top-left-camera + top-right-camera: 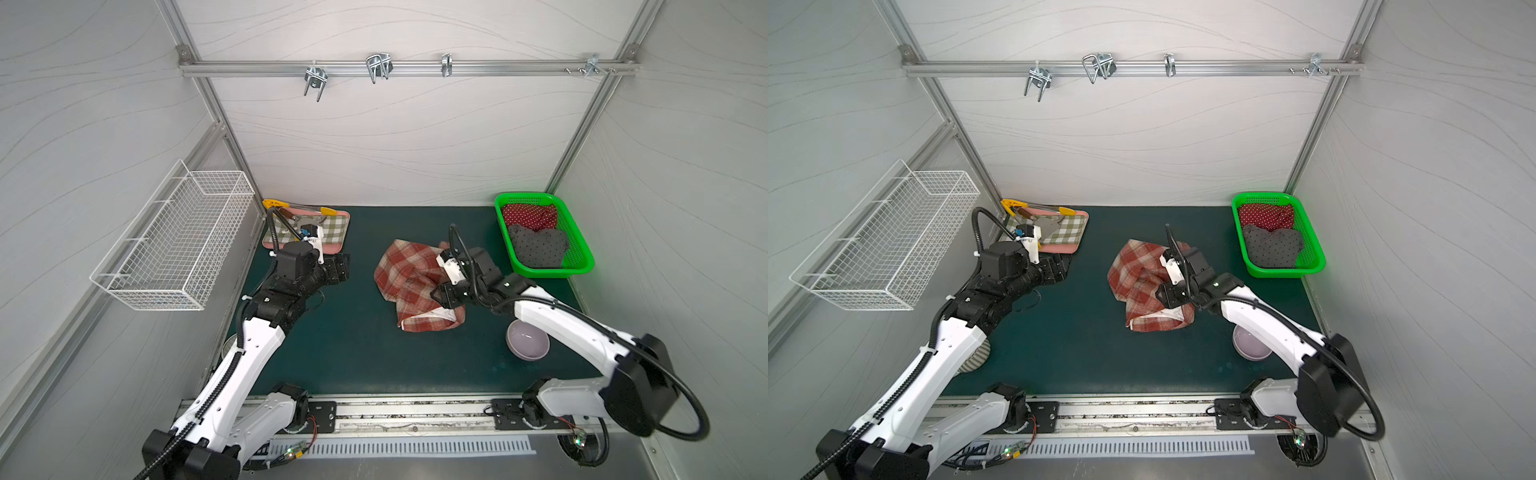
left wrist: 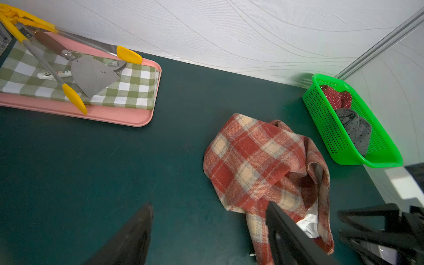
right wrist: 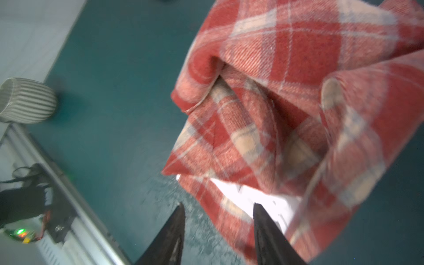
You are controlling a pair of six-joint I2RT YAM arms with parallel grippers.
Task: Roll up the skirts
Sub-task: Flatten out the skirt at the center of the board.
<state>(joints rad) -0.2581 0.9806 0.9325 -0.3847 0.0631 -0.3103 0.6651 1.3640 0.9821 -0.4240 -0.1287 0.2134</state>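
Right wrist view: right gripper point(image 3: 218, 205) is seen part-open, empty, at hem of plaid skirt point(image 3: 298, 57), likely for a grasp; left gripper point(image 2: 210, 204) is held wide, clear.

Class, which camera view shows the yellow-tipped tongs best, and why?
The left wrist view: the tongs lie close and large on the tray, both yellow tips clear. Both top views show them small at the far edge, partly hidden by the left arm. The right wrist view does not show them.

Crumpled plaid skirt point(image 1: 1138, 274), right hand point(image 1: 1166, 296) over its right side, red bundle point(image 1: 1264, 216) and grey bundle point(image 1: 1273, 246) in green basket point(image 1: 1283, 273)
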